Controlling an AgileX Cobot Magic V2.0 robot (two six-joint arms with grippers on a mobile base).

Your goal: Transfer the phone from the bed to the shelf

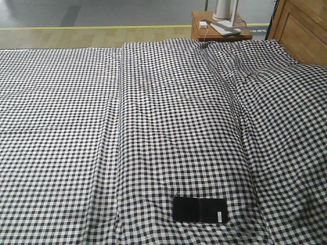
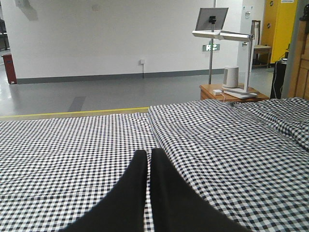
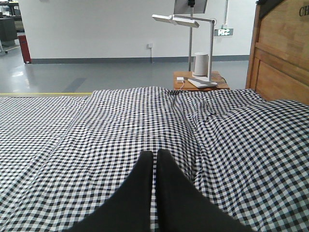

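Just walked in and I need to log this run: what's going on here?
Nothing is being handled yet. The phone lies flat and untouched on the checked bed, low in the front view. The left pincer and the right pincer are both shut and empty, poised over the bed.

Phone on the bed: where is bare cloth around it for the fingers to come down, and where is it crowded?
The bed is bare left of the phone up to the long fold, and beyond it toward the nightstand. A raised ridge of cloth borders its right. Only the nightstand top is crowded.
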